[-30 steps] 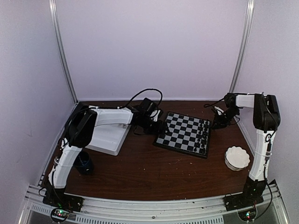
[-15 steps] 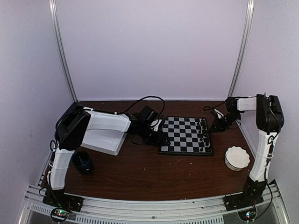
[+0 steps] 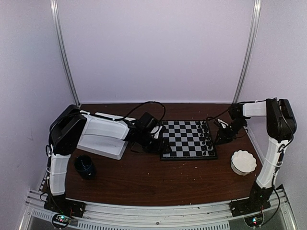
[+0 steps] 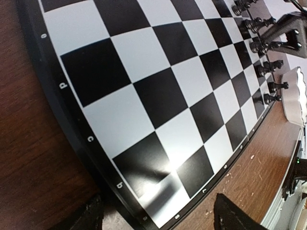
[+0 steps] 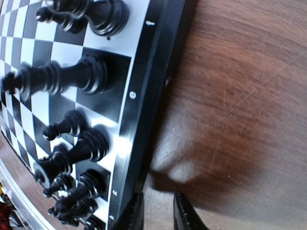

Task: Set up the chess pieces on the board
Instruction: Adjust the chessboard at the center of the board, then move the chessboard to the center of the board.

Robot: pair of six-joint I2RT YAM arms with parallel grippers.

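We saw the brown table (image 3: 144, 179) carrying everything, both arms stretched low over it. The left arm (image 3: 103, 128) lay across the white tray (image 3: 98, 149), which sat behind the left gripper (image 3: 163, 147). The right arm (image 3: 269, 143) bent inward, so the right gripper (image 3: 219, 138) pointed down at the tabletop. The board (image 3: 184, 139) lay flat between the two grippers, directly ahead of the left one and just to the inner side of the right one. In the left wrist view that gripper (image 4: 158, 221) was spread wide, its fingers (image 4: 91, 216) low on either side of a corner of the board (image 4: 158, 96), with nothing held between them. In the right wrist view the gripper (image 5: 156, 214) had its fingers (image 5: 184, 213) drawn close, leaving a slim gap that showed only bare wood. Its inner finger was right at the black rim of the board (image 5: 144, 96), though we could not tell whether it touched. A white scalloped bowl (image 3: 243, 162) stood near the right gripper, on its outer, nearer side. A dark cup (image 3: 85, 166) stood well behind the left gripper, beside the tray. The black chess pieces (image 3: 207, 136) filled the two rows of squares closest to the right gripper. They loomed beside its fingers in the right wrist view (image 5: 86, 76) and looked tiny far ahead of the left gripper (image 4: 268, 72).
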